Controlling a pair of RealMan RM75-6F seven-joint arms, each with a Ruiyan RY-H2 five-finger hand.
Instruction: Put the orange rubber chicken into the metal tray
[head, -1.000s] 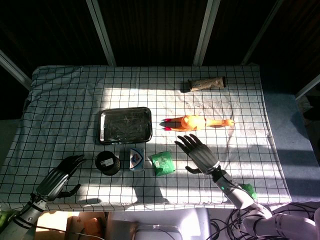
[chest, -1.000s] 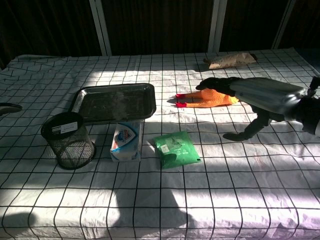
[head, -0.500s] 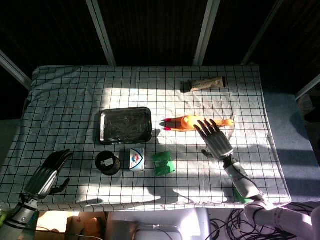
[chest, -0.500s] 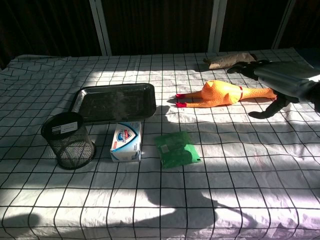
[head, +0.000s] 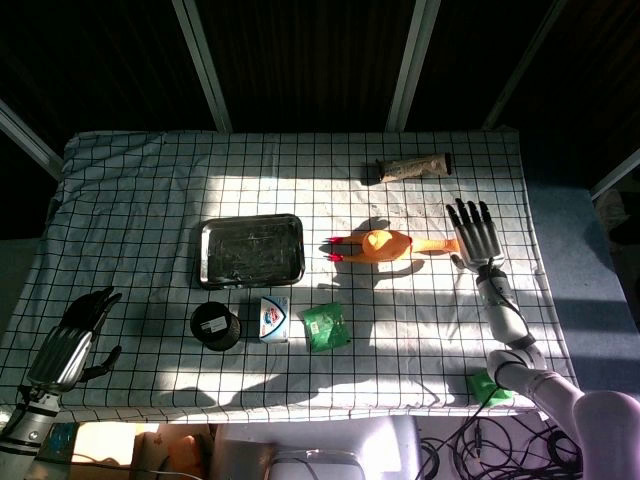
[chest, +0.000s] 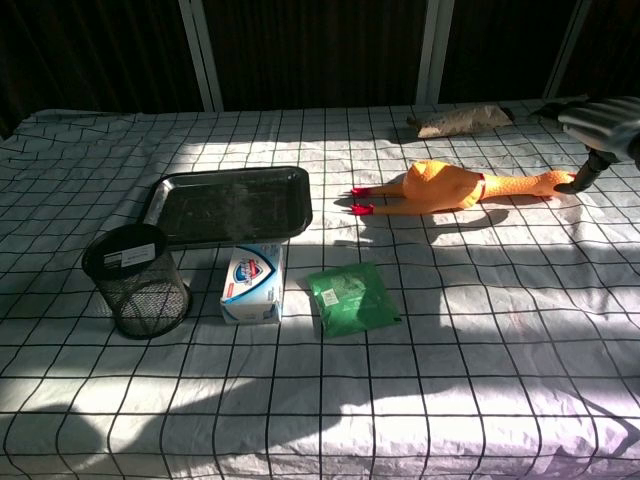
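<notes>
Orange rubber chicken (head: 385, 245) lies beside metal tray (head: 205, 270).

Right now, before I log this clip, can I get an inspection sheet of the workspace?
Surface: table under a white black-grid cloth, wrinkled, half in sunlight.
Job's things: orange rubber chicken lies on its side on the cloth, right of the empty metal tray, apart from it.
Clutter: black mesh cup, soap box, green packet, brown tube at the far edge.
Hands: right hand open, fingers spread, by the chicken's head end; contact cannot be told. Left hand open at the near left corner.
Cables: a bundle below the table's near right edge.
Surroundings: dark backdrop with pale metal bars.
</notes>
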